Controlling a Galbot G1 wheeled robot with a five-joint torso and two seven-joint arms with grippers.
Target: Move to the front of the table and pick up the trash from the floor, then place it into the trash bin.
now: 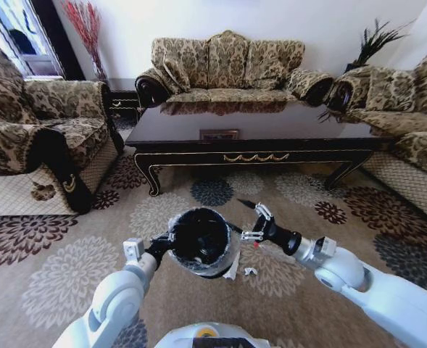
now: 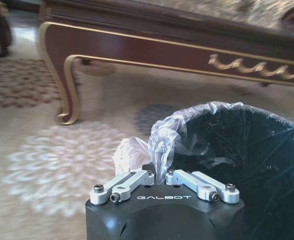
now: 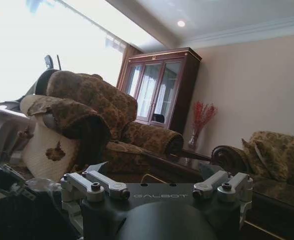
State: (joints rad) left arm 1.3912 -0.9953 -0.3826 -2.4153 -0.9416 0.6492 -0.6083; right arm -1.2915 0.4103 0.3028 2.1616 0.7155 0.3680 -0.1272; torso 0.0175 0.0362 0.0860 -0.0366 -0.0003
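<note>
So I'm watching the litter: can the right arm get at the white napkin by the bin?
Probably yes. The right gripper hangs open, holding nothing, well above the carpet; the napkin lies exposed beside the trash bin, which the left gripper holds.
</note>
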